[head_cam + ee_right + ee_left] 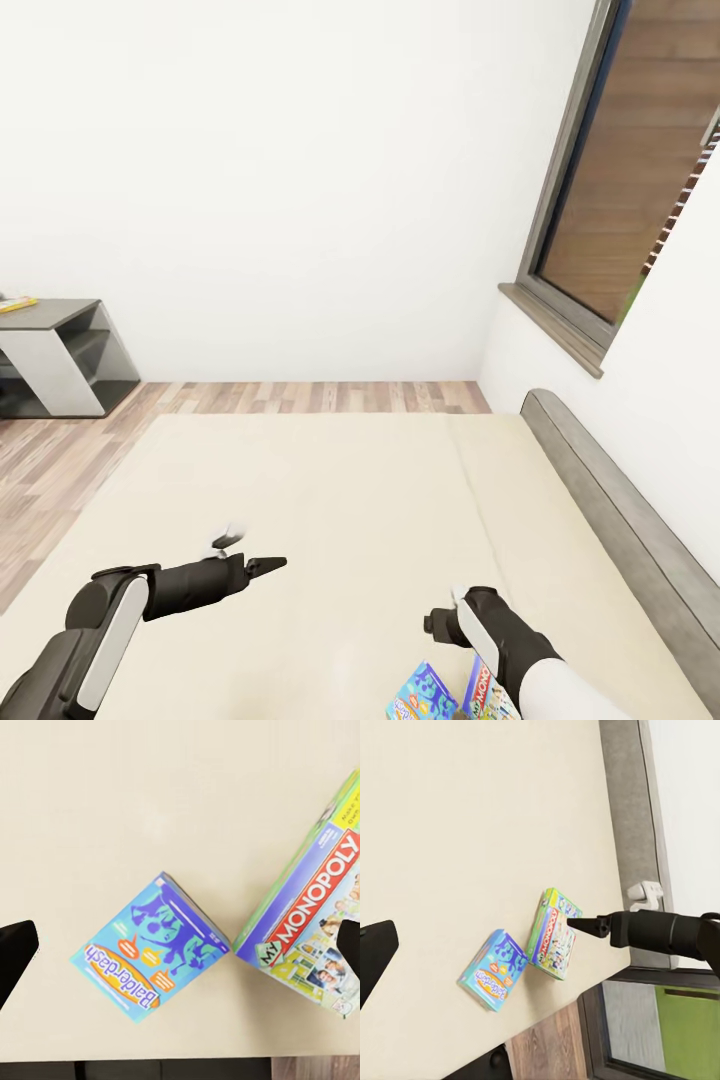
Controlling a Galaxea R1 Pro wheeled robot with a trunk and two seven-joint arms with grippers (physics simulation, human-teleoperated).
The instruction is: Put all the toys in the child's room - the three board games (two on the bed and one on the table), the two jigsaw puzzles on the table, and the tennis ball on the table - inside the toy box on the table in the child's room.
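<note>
Bed (330,500): spreading cream and flat across the lower half of the head view, seamed down its length, running beside a grey headboard (620,520) along the right-hand wall. Beyond it, showing a strip of wood floor (60,450), a plain white wall, a dark-framed window (640,170) at upper right and a low grey shelf (60,360) at far left.

Reaching out over the mattress from either side: left gripper (255,550) hanging above bare bedding, holding nothing, one dark finger (375,952) sitting far out at the edge of the left wrist view, so seeming to stand apart. Right gripper (182,945) hovering above the two games, fingers spread wide to both sides of the right wrist view, gripping nothing.

Lying near the bed's near edge, close under the right arm: Monopoly (307,922), green-sided with a red banner, and just beside it the blue game (150,949), lettered Balderdash, corners almost meeting; touching or not, cannot tell. Resting on the mattress, both of them, free of either gripper.
</note>
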